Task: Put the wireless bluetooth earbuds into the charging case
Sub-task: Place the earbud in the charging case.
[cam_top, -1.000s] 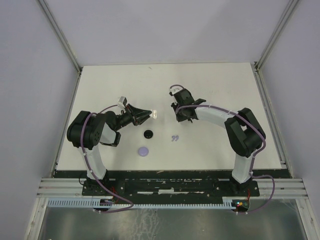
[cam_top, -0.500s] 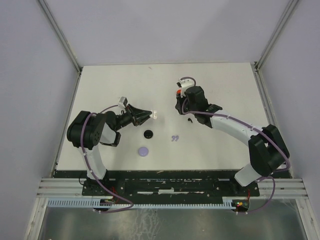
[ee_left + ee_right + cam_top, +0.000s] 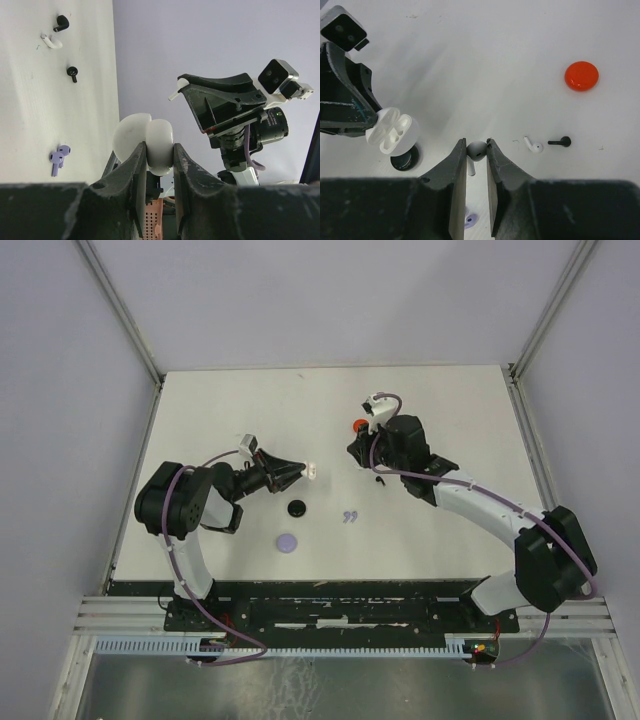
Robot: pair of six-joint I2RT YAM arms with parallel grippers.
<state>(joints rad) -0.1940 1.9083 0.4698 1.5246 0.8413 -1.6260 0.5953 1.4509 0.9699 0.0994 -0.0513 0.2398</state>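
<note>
Nearest the arm bases lie a lavender disc and a black disc on the bench. A lavender pair of earbuds lies just to their right.

Farther in, the left claw is clamped tight on the white case. It holds the case off the bench with the lid open, and both wells look empty. To its right and apart from it, the right claw is pinched almost shut on one white earbud. It grips the bulb, with the stem poking out below.

Beyond that lie a loose white earbud and two black earbuds, then the red disc farthest out.

The grip on that rounded bulb is slight, so the earbud could twist or pop free on the way across. If the stem meets the well at an angle, or meets the wrong well, it could jam on the rim. A push then could turn the smooth case in the left claw's hold.

The count is one case and three discs, one each of lavender, black and red. There are six earbuds: two lavender, two black and two white, one of the white held. I see no red earbuds.
</note>
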